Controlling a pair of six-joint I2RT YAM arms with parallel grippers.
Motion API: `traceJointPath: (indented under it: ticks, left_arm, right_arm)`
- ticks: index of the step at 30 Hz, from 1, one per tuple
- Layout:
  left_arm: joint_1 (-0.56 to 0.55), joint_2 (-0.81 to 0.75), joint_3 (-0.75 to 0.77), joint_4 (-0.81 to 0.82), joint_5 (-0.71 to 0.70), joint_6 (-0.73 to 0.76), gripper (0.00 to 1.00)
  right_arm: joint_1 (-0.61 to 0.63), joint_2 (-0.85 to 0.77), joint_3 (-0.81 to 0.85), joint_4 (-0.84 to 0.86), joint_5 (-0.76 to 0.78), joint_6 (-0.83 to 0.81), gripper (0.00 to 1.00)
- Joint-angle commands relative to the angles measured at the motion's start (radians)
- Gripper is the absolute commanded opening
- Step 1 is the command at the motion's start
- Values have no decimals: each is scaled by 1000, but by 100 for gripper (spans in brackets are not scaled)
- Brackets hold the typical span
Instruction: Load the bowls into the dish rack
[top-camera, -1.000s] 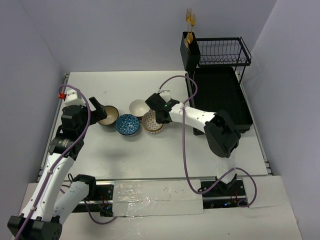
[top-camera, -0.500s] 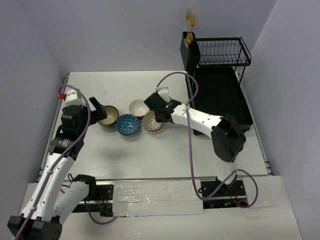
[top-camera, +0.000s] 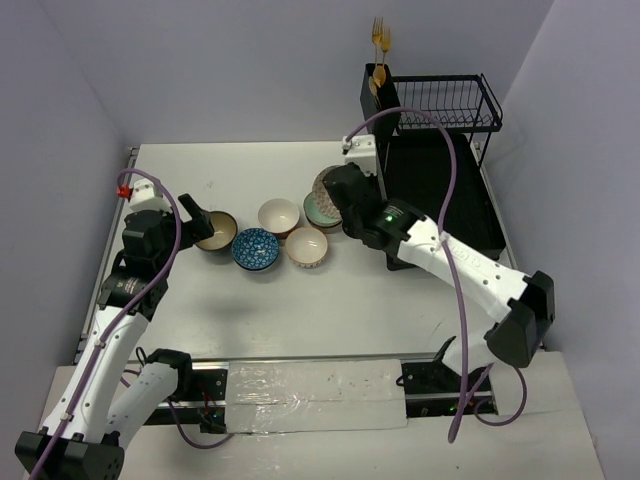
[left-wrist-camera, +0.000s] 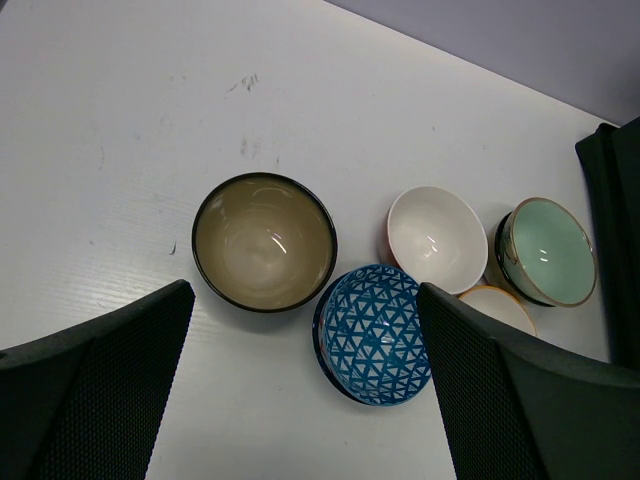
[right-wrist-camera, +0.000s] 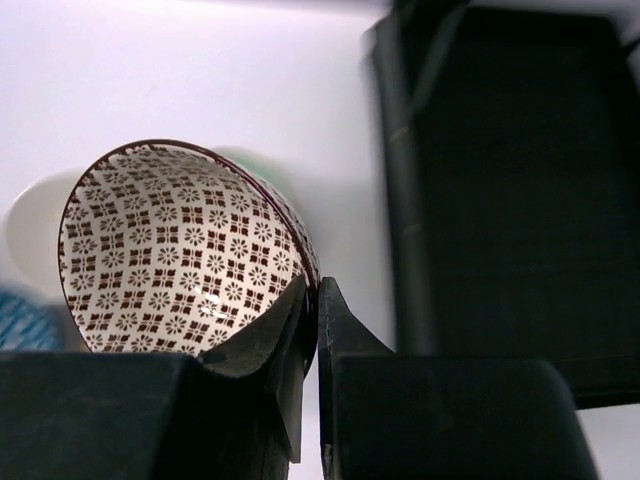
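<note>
Wrist view alone shows right hand (right-wrist-camera: 312, 300) clenched on rim of patterned bowl (right-wrist-camera: 180, 250); left hand (left-wrist-camera: 305, 300) hangs released.

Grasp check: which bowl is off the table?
The brown-patterned bowl, rim pinched in the right gripper; the others sit upright on the table.

Robot lab booth: bare walls (top-camera: 250, 70), white table (top-camera: 280, 300).

Left arm (top-camera: 100, 345) and right arm (top-camera: 470, 275) share white links, black joints, purple cables (top-camera: 177, 228), textured black fingers (left-wrist-camera: 90, 390).
</note>
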Motion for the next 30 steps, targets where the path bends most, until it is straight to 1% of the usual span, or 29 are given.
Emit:
traceJointPath:
  ticks: [1, 2, 3, 4, 5, 6, 7, 11, 14, 19, 21, 24, 30]
  left_arm:
    - [-6, -2, -7, 27, -11, 19, 99]
    - [-9, -2, -7, 26, -18, 19, 99]
    - [-11, -2, -4, 24, -20, 21, 99]
    - [-17, -2, -4, 24, -20, 21, 99]
    - [-20, -2, -4, 24, -20, 21, 99]
    - [-23, -2, -4, 24, -20, 24, 99]
    - [-28, -3, -4, 22, -22, 24, 99]
    - [-38, -3, -4, 18, -38, 30, 99]
    - [-43, -8, -2, 16, -40, 32, 99]
    - [-46, -17, -2, 12, -49, 35, 99]
    - [-46, -16, -2, 10, -49, 35, 99]
    - [-46, -17, -2, 10, -48, 36, 99]
    - [-48, -19, -2, 7, -54, 38, 99]
  right_arm:
    - [-17, -61, -56, 211, 359, -249, 0]
    - [-28, -62, -69, 241, 401, -337, 0]
    - [-61, -64, -101, 312, 451, -387, 0]
    - [-78, -61, -118, 346, 470, -424, 0]
    - [-98, -56, -153, 420, 482, -476, 0]
    - [-141, -53, -170, 461, 485, -508, 0]
    - [-157, -47, -182, 494, 492, -542, 0]
    - [-218, 17, -185, 540, 531, -655, 0]
    - [-255, 47, -210, 690, 548, -775, 0]
    - [-304, 128, -175, 729, 536, -847, 0]
    - [-313, 168, -175, 800, 538, -887, 0]
    - [-321, 223, -161, 839, 551, -929, 0]
    - [-339, 298, -184, 937, 565, -995, 0]
